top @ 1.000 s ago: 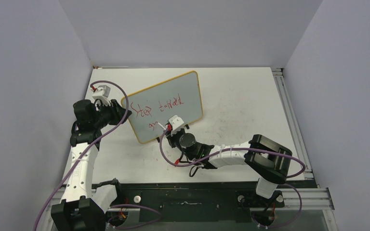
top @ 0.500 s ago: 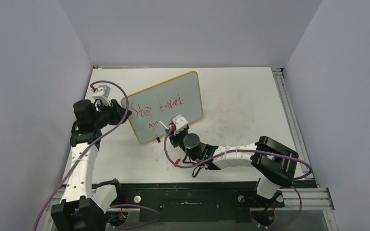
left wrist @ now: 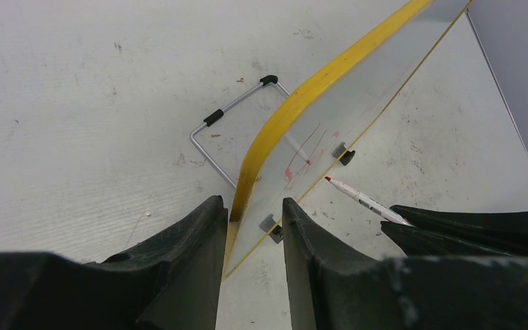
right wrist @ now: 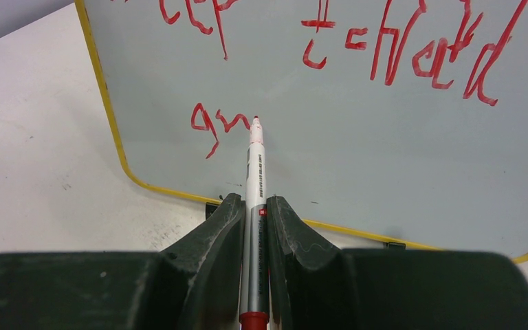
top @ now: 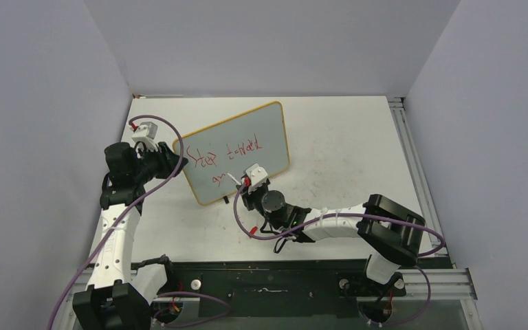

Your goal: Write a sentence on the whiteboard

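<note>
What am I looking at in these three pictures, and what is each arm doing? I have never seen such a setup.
These are two robot arms bolted to a table, each ending in a two-finger gripper. The wide picture looks down from above and behind them. The other two come from cameras on the wrists. On the table stands a whiteboard with a yellow frame and a wire stand behind it. The left gripper is part open at the board's edge. The right gripper is closed on a marker, its red tip close to the board by the letters "gr". The red sentence so far reads roughly "Step toward".
</note>
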Available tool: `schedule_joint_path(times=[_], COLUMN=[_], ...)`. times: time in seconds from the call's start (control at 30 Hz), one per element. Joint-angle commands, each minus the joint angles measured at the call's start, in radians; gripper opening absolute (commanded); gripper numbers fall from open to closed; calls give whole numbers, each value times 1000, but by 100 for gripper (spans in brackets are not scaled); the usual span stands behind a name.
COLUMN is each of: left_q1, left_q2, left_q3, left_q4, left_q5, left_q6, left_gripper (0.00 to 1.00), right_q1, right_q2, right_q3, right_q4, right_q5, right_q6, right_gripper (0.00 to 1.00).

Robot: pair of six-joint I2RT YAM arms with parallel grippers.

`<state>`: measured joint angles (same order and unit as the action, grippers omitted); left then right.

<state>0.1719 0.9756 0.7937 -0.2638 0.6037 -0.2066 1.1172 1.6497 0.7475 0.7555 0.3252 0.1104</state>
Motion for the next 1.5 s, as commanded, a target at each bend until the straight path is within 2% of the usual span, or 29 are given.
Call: schedule_joint_path(times=[0.0,1.47], left_q1=[7,8], left_q2=[-11,-11], left_q3=[7,8], left_q4=[55,58], left_q5=[16,23], left_q6=[-1,-2], left_gripper=[33,33], right_q1=[-12,-33], right_q2=[18,-25], right_q3=[18,29], right_q4=[44,50], right_q5=[-13,41], right_q6=[9,-4], right_gripper=[5,5])
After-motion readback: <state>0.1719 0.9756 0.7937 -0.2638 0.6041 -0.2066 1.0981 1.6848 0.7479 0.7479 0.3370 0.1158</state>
